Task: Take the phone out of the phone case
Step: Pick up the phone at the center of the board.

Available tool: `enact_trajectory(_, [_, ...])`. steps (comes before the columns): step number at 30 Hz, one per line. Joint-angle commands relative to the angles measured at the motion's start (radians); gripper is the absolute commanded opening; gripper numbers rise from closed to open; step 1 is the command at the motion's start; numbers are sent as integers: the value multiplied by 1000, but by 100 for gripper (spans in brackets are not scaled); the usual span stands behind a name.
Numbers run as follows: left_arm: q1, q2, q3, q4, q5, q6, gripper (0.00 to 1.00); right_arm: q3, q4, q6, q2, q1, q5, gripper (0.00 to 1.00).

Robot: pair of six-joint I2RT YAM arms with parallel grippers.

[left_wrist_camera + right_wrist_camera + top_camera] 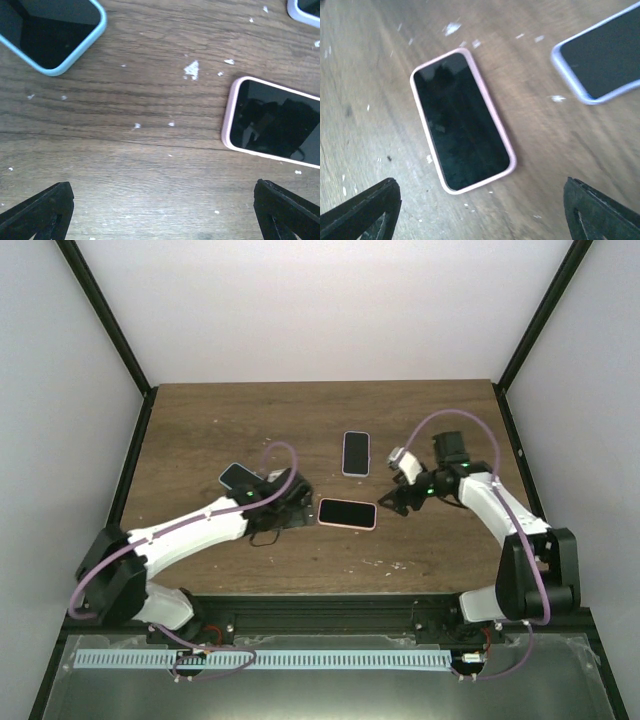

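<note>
- Left gripper (161, 185) hung low over the wooden table (200, 430). Fingers were spread wide with nothing between them.
- Phone (347, 513) lay flat and screen up between the two grippers, long side across the table. It was fully seated in its pink case (226, 125).
- Right gripper (480, 182) sat just right of the phone, jaws open and empty. The phone showed below and ahead of its fingers.
- Blue-cased phone (238, 476) lay behind the left gripper, partly hidden by the arm.
- Lavender-cased phone (356, 452) lay farthest back, well apart from the pink one.
- White flecks (192, 69) were scattered on the wood around the phones.
</note>
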Motion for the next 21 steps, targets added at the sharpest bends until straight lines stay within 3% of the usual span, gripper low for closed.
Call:
enact_trajectory(1, [38, -153, -155, 169, 32, -59, 100, 52, -29, -96, 81, 174, 176, 92])
enact_trajectory(5, [44, -247, -225, 209, 8, -70, 99, 102, -16, -85, 163, 286, 313, 100])
enact_trajectory(14, [50, -255, -250, 234, 22, -55, 98, 133, -4, -89, 286, 397, 459, 100])
enact_trajectory(21, [51, -224, -257, 276, 32, -53, 98, 130, -19, -132, 316, 408, 506, 96])
